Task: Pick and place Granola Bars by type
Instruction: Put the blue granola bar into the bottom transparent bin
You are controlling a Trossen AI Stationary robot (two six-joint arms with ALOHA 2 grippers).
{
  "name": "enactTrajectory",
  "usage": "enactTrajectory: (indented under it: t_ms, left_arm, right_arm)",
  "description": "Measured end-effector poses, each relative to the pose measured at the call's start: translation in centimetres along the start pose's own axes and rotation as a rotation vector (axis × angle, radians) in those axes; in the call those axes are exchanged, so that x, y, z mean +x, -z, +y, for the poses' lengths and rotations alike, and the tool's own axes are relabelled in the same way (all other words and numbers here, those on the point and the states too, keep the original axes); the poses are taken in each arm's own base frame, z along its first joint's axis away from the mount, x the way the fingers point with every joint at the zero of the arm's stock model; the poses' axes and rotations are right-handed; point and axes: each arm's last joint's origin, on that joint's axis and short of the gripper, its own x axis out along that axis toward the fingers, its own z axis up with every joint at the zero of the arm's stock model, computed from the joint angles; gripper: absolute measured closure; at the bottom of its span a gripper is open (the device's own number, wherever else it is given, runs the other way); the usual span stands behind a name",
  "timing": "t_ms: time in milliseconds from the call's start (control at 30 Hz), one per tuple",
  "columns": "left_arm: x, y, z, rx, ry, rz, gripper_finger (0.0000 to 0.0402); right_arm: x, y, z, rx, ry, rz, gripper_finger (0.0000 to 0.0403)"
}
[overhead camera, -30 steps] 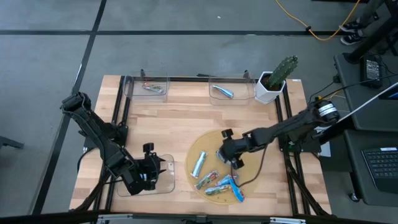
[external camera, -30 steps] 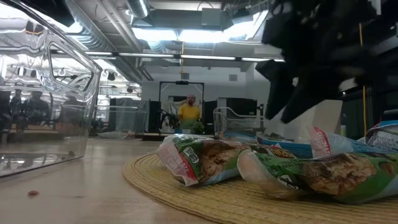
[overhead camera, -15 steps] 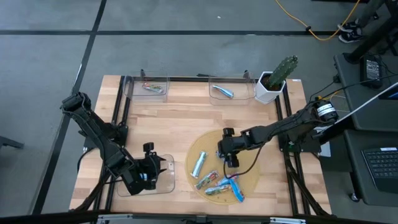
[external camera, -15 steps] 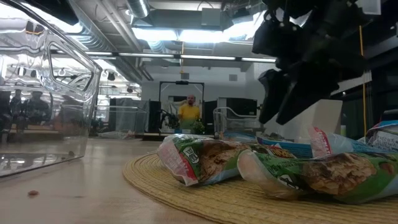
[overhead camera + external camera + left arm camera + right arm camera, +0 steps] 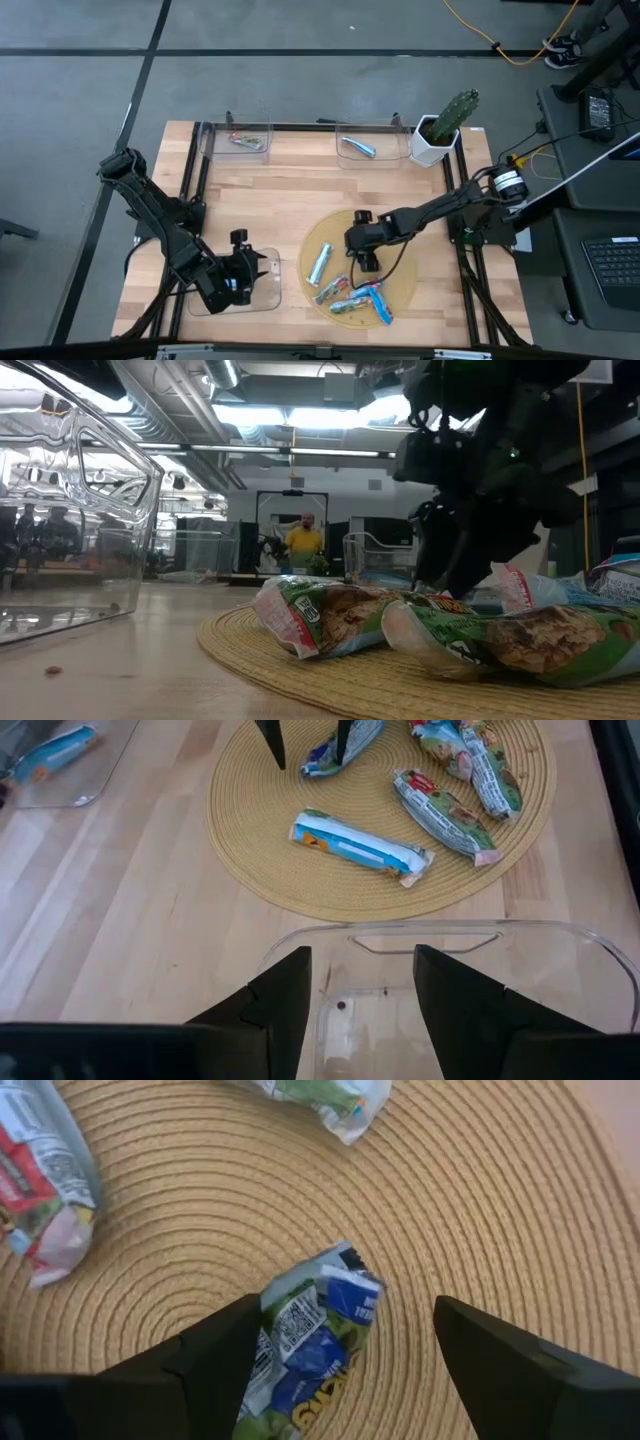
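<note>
Several granola bars lie on a round woven mat [image 5: 395,262]: a silver-and-blue one [image 5: 319,263], green ones [image 5: 333,291] and blue ones [image 5: 372,300]. My right gripper [image 5: 345,1370] is open and low over the mat, its fingers on either side of the crimped end of a blue-and-green bar [image 5: 318,1330]. Whether a finger touches that bar does not show. My left gripper [image 5: 362,995] hangs open over a clear tray [image 5: 440,935] at the near left, with nothing between its fingers.
Two clear trays stand at the far edge, one [image 5: 240,140] holding a multicoloured bar and one [image 5: 358,148] a silver bar. A potted cactus [image 5: 442,128] stands at the far right corner. Bare wood lies between the mat and the far trays.
My right gripper has come down toward the mat and shifted a little toward the table's left edge, rolling about its own axis, so that its fingers now stand low among the bars. The bars lie as before.
</note>
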Motion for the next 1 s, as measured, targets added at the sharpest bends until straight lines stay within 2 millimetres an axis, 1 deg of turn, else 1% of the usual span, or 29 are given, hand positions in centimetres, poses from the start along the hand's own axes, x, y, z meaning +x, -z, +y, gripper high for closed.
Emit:
enactTrajectory:
  t_ms: [133,267,400,733,800,900,1000]
  left_arm:
    - [0.0,0.0,0.0,0.001,0.0,0.0,0.0233]
    - [0.0,0.0,0.0,0.0,-0.001,-0.001,0.0233]
    - [0.0,0.0,0.0,0.0,-0.001,-0.001,0.0233]
    - [0.0,0.0,0.0,0.0,-0.002,-0.001,0.0233]
    - [0.0,0.0,0.0,0.0,-0.002,-0.002,0.0233]
    - [0.0,0.0,0.0,0.0,-0.007,-0.007,0.0233]
    - [0.0,0.0,0.0,0.0,-0.007,-0.007,0.0233]
  right_arm:
    - [0.2,-0.1,0.1,-0.001,-0.018,0.007,0.0117]
    - [0.2,-0.1,0.1,-0.002,-0.025,0.009,0.0157]
    - [0.2,-0.1,0.1,-0.003,-0.025,0.011,0.0217]
    - [0.1,-0.1,0.0,-0.048,-0.054,0.015,0.0384]
    - [0.1,-0.1,-0.2,-0.048,-0.061,0.016,0.0393]
    - [-0.1,-0.1,-0.3,-0.046,-0.061,0.02,0.0389]
    - [-1.0,-0.3,-0.3,-0.049,-0.064,0.003,0.0396]
